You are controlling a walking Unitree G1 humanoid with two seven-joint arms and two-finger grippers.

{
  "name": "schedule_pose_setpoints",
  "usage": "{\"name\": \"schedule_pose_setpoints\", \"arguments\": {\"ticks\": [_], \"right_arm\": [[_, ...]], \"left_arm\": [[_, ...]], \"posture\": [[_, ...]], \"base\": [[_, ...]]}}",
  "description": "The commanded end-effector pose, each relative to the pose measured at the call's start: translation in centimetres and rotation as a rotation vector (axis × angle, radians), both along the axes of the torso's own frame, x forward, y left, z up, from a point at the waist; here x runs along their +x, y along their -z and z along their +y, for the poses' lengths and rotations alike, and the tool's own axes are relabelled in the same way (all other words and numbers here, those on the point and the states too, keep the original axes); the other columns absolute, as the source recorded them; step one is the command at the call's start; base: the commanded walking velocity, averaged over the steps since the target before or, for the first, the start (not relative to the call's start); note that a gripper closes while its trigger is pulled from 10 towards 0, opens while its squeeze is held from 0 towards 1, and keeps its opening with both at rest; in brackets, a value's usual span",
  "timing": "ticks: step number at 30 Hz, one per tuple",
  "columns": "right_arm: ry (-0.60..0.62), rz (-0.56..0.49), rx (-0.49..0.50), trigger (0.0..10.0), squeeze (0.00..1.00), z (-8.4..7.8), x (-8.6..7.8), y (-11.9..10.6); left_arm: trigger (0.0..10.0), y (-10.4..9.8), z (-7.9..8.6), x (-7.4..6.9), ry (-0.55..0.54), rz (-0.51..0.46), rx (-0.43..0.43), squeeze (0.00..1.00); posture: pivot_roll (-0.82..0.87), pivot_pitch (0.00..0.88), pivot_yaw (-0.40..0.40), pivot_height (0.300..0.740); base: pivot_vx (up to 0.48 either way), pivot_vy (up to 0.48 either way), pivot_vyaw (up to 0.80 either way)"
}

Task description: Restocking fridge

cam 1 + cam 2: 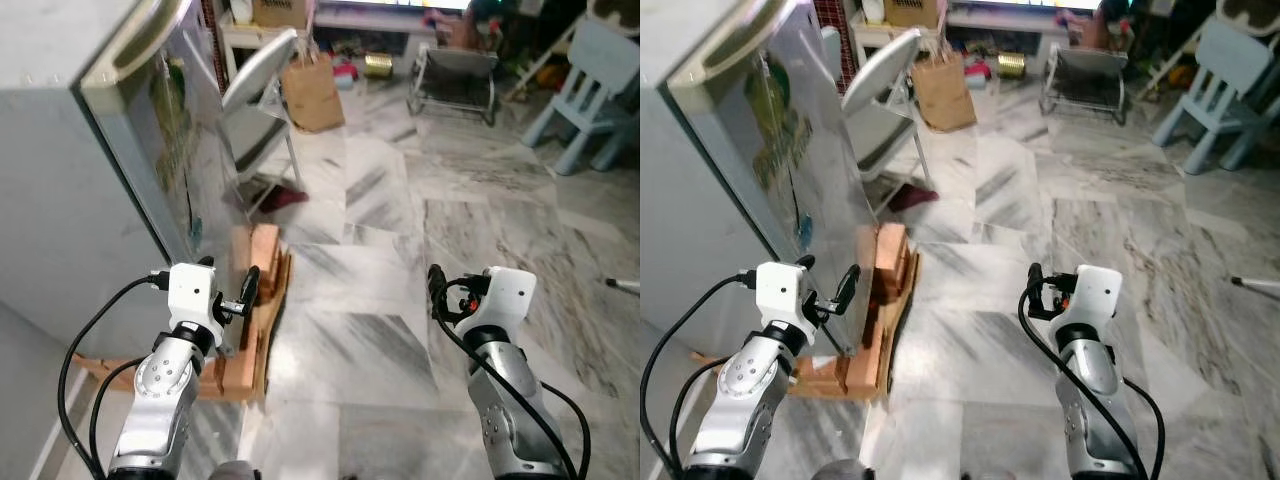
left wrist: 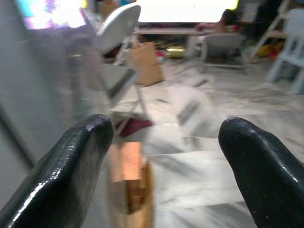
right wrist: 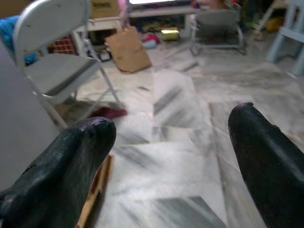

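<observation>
Marble floor point(image 1: 400, 230), wooden pallet point(image 1: 262, 290)

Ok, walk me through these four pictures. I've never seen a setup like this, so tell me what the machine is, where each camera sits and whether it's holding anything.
This is a walking humanoid robot with two silver arms, each ending in two black fingers. The two wide pictures come from cameras in its head, looking down. The other two come from cameras on its wrists, looking out between the fingers. The left gripper is raised beside the grey fridge, which stands on a wooden pallet. The right gripper hangs over the marble floor. Both jaws are open and hold nothing. Further back are a folding chair, a brown paper bag and a light blue chair.
</observation>
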State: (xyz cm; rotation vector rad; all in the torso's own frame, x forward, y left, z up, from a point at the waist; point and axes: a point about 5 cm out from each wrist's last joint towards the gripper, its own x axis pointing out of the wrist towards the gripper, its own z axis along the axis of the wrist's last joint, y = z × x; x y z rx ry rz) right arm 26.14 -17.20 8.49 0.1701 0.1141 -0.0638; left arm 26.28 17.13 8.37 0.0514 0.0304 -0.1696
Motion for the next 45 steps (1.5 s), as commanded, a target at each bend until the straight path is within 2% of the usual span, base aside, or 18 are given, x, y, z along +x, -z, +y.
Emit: {"name": "schedule_pose_setpoints", "arguments": {"ticks": [1, 7, 11, 13, 14, 15, 16, 17, 24, 29, 37, 39, 45], "right_arm": [[-0.007, -0.003, -0.003, 10.0, 0.0, 0.2, -0.1, -0.1], [-0.013, 0.005, -0.002, 10.0, 0.0, 0.2, -0.3, 0.1], [-0.02, 0.013, -0.002, 10.0, 0.0, 0.2, -0.3, 0.1], [-0.037, 0.028, 0.022, 10.0, 0.0, 0.3, -0.4, 0.4], [-0.037, 0.028, 0.022, 10.0, 0.0, 0.3, -0.4, 0.4], [-0.051, 0.036, 0.026, 10.0, 0.0, 0.5, -0.5, 0.5], [-0.051, 0.036, 0.026, 10.0, 0.0, 0.5, -0.5, 0.5], [-0.062, 0.037, 0.03, 10.0, 0.0, 0.6, -0.5, 0.5], [-0.082, 0.019, 0.004, 10.0, 0.0, 0.5, -0.8, 0.1], [-0.075, 0.023, 0.007, 10.0, 0.0, 0.4, -1.0, 0.1], [-0.076, 0.032, 0.006, 10.0, 0.0, 0.3, -1.1, 0.2], [-0.074, 0.042, 0.001, 10.0, 0.0, 0.1, -1.3, 0.3], [-0.071, 0.064, -0.008, 10.0, 0.0, -0.1, -1.7, 0.6]], "left_arm": [[10.0, 0.0, 0.4, 0.0, -0.031, 0.006, 0.013, 0.0], [10.0, 0.2, 3.0, 0.6, -0.201, 0.04, 0.003, 0.0], [10.0, -0.1, 3.5, 1.3, -0.231, 0.031, 0.014, 0.0], [10.0, -0.2, 3.5, 2.5, -0.236, 0.03, -0.004, 0.0], [10.0, -0.2, 3.5, 2.5, -0.236, 0.03, -0.004, 0.0], [10.0, -0.3, 3.5, 3.6, -0.238, 0.03, -0.003, 0.0], [10.0, -0.3, 3.5, 3.6, -0.238, 0.03, -0.003, 0.0], [10.0, -0.5, 3.4, 4.3, -0.24, 0.028, -0.008, 0.0], [10.0, -1.2, 3.7, 6.0, -0.242, 0.016, -0.01, 0.0], [10.0, -1.1, 3.8, 6.4, -0.24, 0.013, -0.006, 0.0], [10.0, -0.7, 3.3, 6.6, -0.22, 0.016, -0.01, 0.0], [10.0, -0.8, 2.6, 6.8, -0.172, 0.013, -0.04, 0.0], [10.0, -0.7, 1.6, 7.1, -0.102, 0.018, -0.034, 0.0]], "posture": [[0.05, 0.079, -0.033, 0.74], [0.04, 0.08, -0.034, 0.74], [0.04, 0.085, -0.037, 0.74], [0.04, 0.087, -0.041, 0.74], [0.04, 0.087, -0.041, 0.74], [0.03, 0.086, -0.043, 0.74], [0.03, 0.086, -0.043, 0.74], [0.02, 0.085, -0.043, 0.74], [0.01, 0.09, -0.041, 0.74], [0.01, 0.097, -0.041, 0.74], [0.0, 0.108, -0.047, 0.74], [0.0, 0.113, -0.048, 0.74], [-0.01, 0.127, -0.048, 0.74]], "base": [[0.0, 0.0, 0.0], [0.0, 0.0, 0.0], [0.0, 0.0, 0.0], [0.0, 0.0, 0.0], [0.0, 0.0, 0.0], [0.0, 0.0, 0.0], [0.0, 0.0, 0.0], [0.0, 0.0, 0.0], [0.0, 0.0, 0.18], [0.0, 0.0, 0.72], [0.0, 0.0, 0.0], [0.0, 0.0, 0.0], [0.0, 0.0, 0.0]]}}
